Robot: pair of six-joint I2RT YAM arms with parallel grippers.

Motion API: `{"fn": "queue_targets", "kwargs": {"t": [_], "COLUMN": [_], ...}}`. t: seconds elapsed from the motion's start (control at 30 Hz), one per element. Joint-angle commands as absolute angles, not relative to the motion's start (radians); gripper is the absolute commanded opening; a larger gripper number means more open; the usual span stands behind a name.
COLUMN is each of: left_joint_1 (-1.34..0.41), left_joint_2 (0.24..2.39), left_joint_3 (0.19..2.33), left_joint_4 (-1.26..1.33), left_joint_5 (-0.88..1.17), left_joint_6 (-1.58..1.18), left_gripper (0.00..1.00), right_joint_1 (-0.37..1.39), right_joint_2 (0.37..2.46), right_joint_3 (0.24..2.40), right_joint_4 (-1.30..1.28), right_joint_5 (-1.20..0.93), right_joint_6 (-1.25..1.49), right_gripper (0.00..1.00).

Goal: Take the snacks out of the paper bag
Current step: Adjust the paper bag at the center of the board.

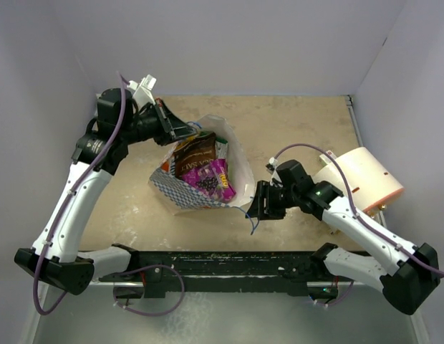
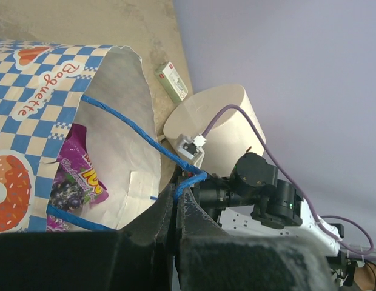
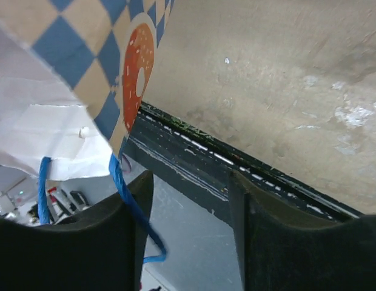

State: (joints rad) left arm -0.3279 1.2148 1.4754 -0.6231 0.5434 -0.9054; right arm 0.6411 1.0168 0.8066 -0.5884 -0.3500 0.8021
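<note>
Snacks [image 1: 206, 166] sit inside the bag [image 1: 173, 189], which stands open in the middle of the table [image 1: 308, 129], mouth upward. A brown pouch [image 1: 195, 153] and a magenta packet [image 1: 218, 180] show through the opening.

At the left, the left arm reaches along the side wall, with bare table between it and the bag's checkered band. The left gripper [image 1: 180, 130] is at the far left rim of the bag's mouth. In the left wrist view its jaws are pressed together, pinching the blue handle [image 2: 124, 124] where the string loops at their tips. That view looks straight into the bag, and the magenta packet lies low inside against the checkered wall.

Past the bag's torn far edge, a small pale green packet [image 2: 172, 82] lies on the table, near the cylinder [image 1: 362, 175] and apart from the bag.

To the right, the right gripper [image 1: 261, 208] is at the bag's near right corner, close to the table's near edge. Its jaws are about half open with nothing between them. In the right wrist view a loop of blue string hangs beside one finger [image 3: 124, 242]; I cannot tell whether it touches. A dark rail [image 3: 194, 163] runs along that near edge below the fingers.

Farthest right, the cylinder lies on its side against the right wall, beside the right arm. Open table lies beyond the bag toward the far wall.
</note>
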Motion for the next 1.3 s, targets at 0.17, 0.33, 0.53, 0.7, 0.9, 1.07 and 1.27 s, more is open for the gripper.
{"fn": "queue_targets", "kwargs": {"t": [0.17,0.33,0.53,0.7,0.9,1.07,1.27], "left_joint_1": [-0.330,-0.330,-0.331,-0.345,-0.353,-0.355,-0.356], "left_joint_2": [1.217,1.231,1.225,1.245,1.206,1.118,1.143], "left_joint_3": [1.609,1.717,1.768,1.776,1.699,1.579,1.563], "left_joint_4": [-0.764,-0.976,-1.083,-1.067,-0.879,-0.660,-0.614], "left_joint_5": [0.446,0.267,0.030,-0.013,0.046,0.206,0.326], "left_joint_6": [-0.784,-0.596,-0.440,-0.352,-0.186,-0.041,0.007], "left_gripper": [0.12,0.24,0.43,0.57,0.68,0.78,0.78], "right_joint_1": [0.640,0.640,0.639,0.640,0.640,0.640,0.641], "right_joint_2": [0.982,0.953,0.948,0.963,0.984,0.993,1.003], "right_joint_3": [0.842,0.859,0.849,0.867,0.881,0.891,0.904], "right_joint_4": [-0.541,-0.592,-0.595,-0.624,-0.630,-0.629,-0.628], "right_joint_5": [-0.409,-0.382,-0.383,-0.388,-0.391,-0.390,-0.388], "right_joint_6": [0.774,0.760,0.775,0.759,0.743,0.735,0.731], "right_gripper": [0.00,0.00,0.00,0.00,0.00,0.00,0.00]}}
